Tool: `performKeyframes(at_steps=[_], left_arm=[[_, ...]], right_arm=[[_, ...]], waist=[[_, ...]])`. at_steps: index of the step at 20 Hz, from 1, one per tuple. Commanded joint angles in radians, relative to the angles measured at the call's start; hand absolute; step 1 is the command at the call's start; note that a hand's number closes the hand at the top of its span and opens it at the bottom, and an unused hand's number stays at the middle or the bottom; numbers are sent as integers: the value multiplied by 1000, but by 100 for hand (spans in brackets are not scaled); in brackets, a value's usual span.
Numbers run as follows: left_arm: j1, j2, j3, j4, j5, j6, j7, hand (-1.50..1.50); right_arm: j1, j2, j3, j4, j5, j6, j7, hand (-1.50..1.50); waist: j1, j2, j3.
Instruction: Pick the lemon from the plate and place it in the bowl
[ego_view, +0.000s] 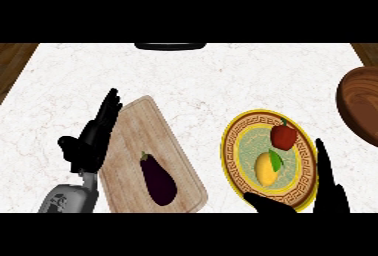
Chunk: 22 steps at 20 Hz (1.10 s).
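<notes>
A yellow lemon (266, 167) with a green leaf lies on a patterned plate (238, 150) at the right of the white counter, just below a red pepper (283, 136). The brown wooden bowl (360, 102) shows partly at the right edge, above and right of the plate. My right hand (328, 192) is open at the plate's lower right rim, fingers straight along the rim's right side and thumb over the lower edge; it does not touch the lemon. My left hand (92, 137) rests open at the left, fingers up, beside the cutting board.
A wooden cutting board (140, 130) with a dark purple eggplant (157, 179) lies left of the plate. A dark object (170, 46) sits at the counter's far edge. Brown wood borders show at the top corners.
</notes>
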Motion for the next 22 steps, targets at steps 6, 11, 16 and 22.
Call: performKeyframes(at_steps=[6,11,16,22], left_arm=[[17,-9,20,-51,-29,-23,36,0],[-58,-47,26,-18,-66,12,82,0],[-15,-53,29,-44,-63,-23,62,0],[6,-66,39,-32,-73,-39,40,0]], right_arm=[[105,11,58,-31,-72,-107,-139,-150],[98,11,12,65,-181,-170,-230,-150],[71,29,-3,145,-246,-210,-291,-150],[65,21,-31,292,-346,-286,-440,-150]], waist=[[0,-1,0],[-1,0,0],[1,0,0],[1,0,0]])
